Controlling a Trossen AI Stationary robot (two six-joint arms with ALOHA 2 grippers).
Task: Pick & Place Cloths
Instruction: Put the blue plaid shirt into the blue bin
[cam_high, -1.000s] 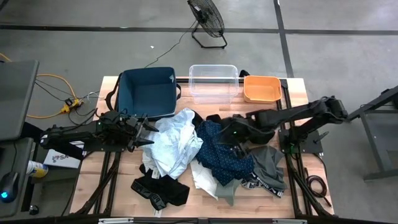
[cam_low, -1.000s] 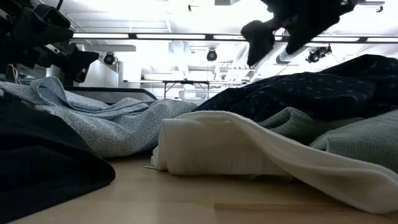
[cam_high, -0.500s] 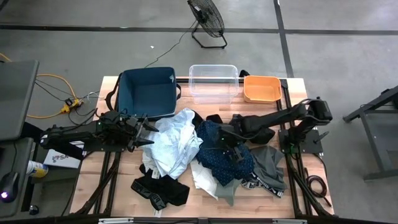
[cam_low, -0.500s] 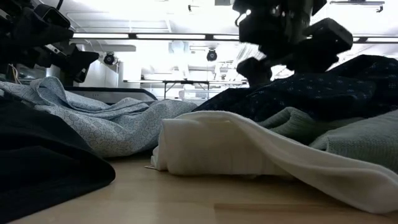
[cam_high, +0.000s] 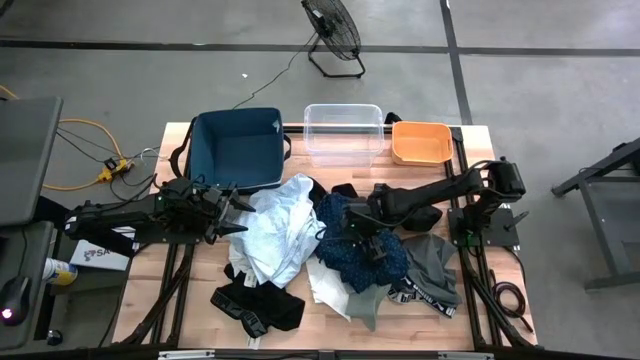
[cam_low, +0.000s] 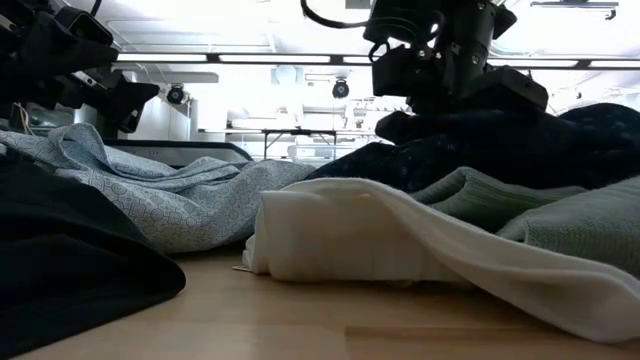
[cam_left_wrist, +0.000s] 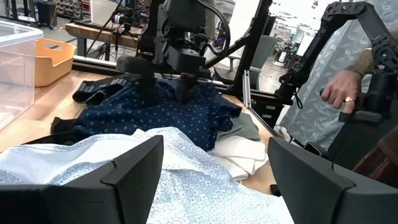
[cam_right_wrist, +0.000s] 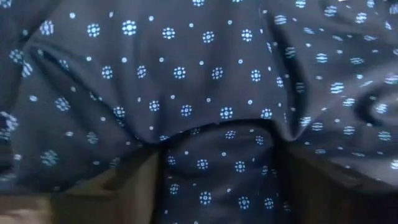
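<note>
I've got the right gripper pushed into the navy dotted garment at table centre, fingers apart straddling a fold, left gripper spread at 9 o'clock; risk is snagging the neighbouring grey piece.

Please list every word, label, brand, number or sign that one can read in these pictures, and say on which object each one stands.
"SA": start of a dark print on the white box at the table's left edge, under the left arm; the arm hides the rest.
Waistband of a garment at the table's right front: pale marks, too small to read.
Navy patterned cloth: only dots and small rings, no letters.
Nothing else readable.
</note>
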